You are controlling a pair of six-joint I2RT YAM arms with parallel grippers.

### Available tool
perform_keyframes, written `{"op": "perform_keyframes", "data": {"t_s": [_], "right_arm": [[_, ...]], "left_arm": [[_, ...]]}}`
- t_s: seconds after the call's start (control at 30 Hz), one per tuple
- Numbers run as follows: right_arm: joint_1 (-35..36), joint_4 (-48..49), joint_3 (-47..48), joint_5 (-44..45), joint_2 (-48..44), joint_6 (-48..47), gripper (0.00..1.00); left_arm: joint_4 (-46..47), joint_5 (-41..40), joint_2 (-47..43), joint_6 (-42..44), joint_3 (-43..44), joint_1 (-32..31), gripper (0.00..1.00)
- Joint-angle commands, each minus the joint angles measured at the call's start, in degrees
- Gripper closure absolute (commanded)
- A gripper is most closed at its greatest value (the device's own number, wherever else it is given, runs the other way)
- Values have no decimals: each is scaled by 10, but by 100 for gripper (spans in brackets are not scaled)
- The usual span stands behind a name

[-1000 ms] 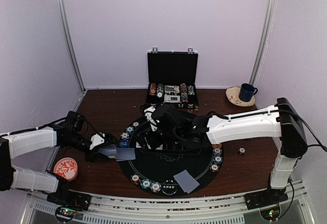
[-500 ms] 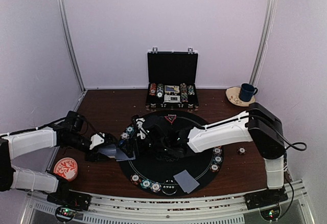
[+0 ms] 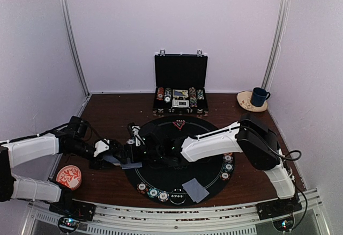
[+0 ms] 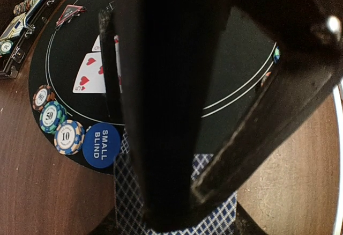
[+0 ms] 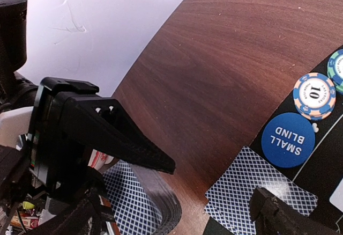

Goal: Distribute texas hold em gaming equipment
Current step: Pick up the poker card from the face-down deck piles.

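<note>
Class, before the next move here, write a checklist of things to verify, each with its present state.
1. Left gripper shut on stack of blue crosshatch-backed playing cards: ok.
2. Right gripper open: ok.
3. Right gripper close to that stack: ok.
4. Loose blue-backed card flat at black round mat's edge: ok.
5. Blue SMALL BLIND disc clear of loose card: cannot tell.

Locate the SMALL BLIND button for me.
In the left wrist view, lower left: the SMALL BLIND button lies on the black mat's edge, beside the 10 chip, just above a blue-backed card.
</note>
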Motion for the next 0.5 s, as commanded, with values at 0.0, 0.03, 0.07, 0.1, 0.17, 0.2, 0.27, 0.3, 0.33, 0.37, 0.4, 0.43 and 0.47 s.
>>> {"op": "perform_keyframes", "data": {"t_s": [0.0,0.03,0.07,0.1,0.17,0.2,0.27,0.3,0.33,0.37,0.4,0.43,0.47], "right_arm": [[0,9,35,-12,32,17,3],[-1,9,42,-13,38,18,3],[0,8,48,-17,43,18,3],[0,5,53,-17,48,18,3],[-1,-5,60,-9,54,16,4],[-1,-14,63,-2,56,14,4],[-1,-24,64,5,57,11,5],[-1,-30,64,11,58,9,7],[-1,-35,63,16,56,8,8],[-2,-40,62,21,55,7,9],[-2,-44,61,26,54,6,11],[-3,-48,58,30,51,6,13],[-4,-50,53,33,48,5,16]], "left_arm": [[4,18,-10,6,0,3,89],[3,18,-9,6,0,2,89],[3,18,-9,6,0,2,89],[3,18,-9,6,0,3,89],[3,18,-9,6,0,3,89],[3,19,-9,7,0,2,89],[3,19,-6,6,0,2,89],[3,19,-5,6,1,2,89],[3,19,-4,7,1,2,89],[3,19,-4,7,1,3,89],[3,18,-3,7,1,3,89],[3,19,-4,6,1,3,89],[3,19,-5,6,1,2,89]]}}
